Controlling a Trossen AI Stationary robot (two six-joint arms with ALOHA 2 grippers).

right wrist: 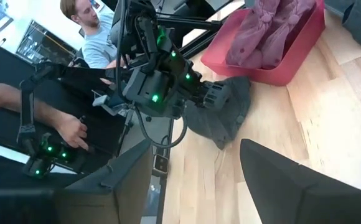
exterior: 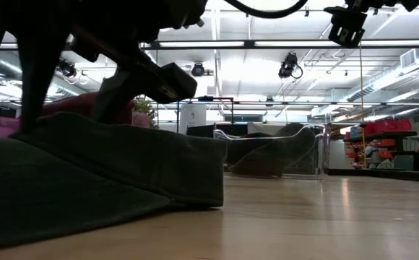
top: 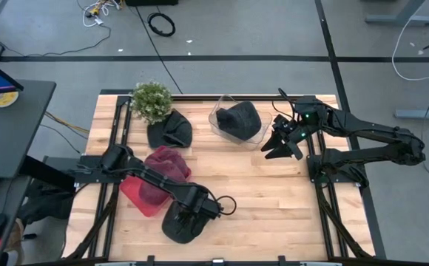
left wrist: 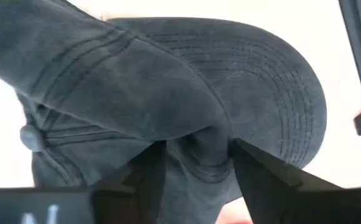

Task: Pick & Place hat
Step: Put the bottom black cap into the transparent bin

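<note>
A dark grey cap [top: 179,224] lies on the wooden table near its front edge, brim [left wrist: 274,81] flat on the wood. My left gripper [top: 194,210] is down on the cap's crown and closing on a fold of it; it also shows in the low view [exterior: 134,83]. A red bin [top: 137,193] beside it holds a maroon hat [top: 166,166]. A clear bin [top: 220,124] at the back holds another dark hat [top: 240,118]. My right gripper [top: 279,144] is open and empty, hovering right of the clear bin. My left gripper is closing on a bunched fold of the cap's crown [left wrist: 204,144] between its two fingers [left wrist: 146,171]. The fingers come from above, pointing down. The cap rests on the table, brim flat, its cloth puckered between the fingers.
A third dark hat [top: 171,131] lies by a small potted plant [top: 151,100] at the back left. Black frame rails [top: 319,185] run along both table sides. Bare wood lies in the middle and right front [top: 266,207]. A person sits beyond the table [right wrist: 90,34].
</note>
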